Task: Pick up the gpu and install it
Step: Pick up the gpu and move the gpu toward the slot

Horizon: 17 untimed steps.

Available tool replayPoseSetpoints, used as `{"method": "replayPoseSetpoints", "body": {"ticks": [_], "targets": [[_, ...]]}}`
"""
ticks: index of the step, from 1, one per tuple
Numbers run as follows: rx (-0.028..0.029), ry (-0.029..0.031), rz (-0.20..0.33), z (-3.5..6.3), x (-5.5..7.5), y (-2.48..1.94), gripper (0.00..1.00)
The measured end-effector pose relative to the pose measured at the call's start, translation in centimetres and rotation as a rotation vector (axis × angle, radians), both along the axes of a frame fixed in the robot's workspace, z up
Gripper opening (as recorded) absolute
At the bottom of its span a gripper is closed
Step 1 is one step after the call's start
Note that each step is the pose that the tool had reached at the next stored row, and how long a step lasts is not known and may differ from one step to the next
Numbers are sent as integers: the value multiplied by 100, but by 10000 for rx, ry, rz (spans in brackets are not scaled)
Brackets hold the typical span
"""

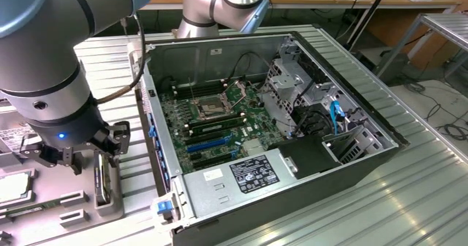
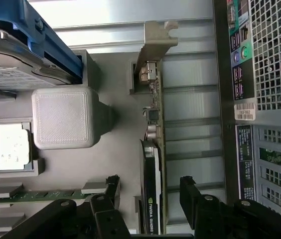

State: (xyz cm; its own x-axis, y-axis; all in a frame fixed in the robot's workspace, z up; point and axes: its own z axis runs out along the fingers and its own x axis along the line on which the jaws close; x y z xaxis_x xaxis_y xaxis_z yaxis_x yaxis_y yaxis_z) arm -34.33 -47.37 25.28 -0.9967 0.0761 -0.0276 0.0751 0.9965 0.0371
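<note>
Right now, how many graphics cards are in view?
1. The gpu stands on edge in the grey holder beside the computer case, the open hand straddling it. Others may hide inside the case.

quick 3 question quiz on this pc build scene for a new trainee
1. True or false: the gpu is already seated in the computer case.
2. The gripper is: A) shut on the gpu B) open, one finger either side of the gpu C) inside the case.
3. Fill in: the gpu stands on edge in a grey ____ beside the case.
Key: 1 false; 2 B; 3 tray.
</note>
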Motion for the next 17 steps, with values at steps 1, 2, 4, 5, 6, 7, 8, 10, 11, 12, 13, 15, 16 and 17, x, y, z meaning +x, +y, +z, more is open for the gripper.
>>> {"method": "replayPoseSetpoints", "body": {"ticks": [1,2,4,5,6,7,8,10,11,12,13,15,16,17], "targets": [[0,-1,0,-26,0,0,60],[0,0,0,-59,0,0,60],[0,0,0,-116,0,-1,60],[-1,2,0,-115,0,-1,60],[-1,2,0,-115,0,-1,60],[-1,0,0,-116,0,-1,60],[0,1,0,-116,0,-1,60],[0,0,0,-116,0,0,60],[0,1,0,-116,0,-1,60],[0,0,0,-116,0,0,60],[0,0,0,-116,0,0,60],[0,0,0,-116,0,0,52],[0,0,0,-116,1,-1,45],[0,0,0,-116,1,-1,45]]}}
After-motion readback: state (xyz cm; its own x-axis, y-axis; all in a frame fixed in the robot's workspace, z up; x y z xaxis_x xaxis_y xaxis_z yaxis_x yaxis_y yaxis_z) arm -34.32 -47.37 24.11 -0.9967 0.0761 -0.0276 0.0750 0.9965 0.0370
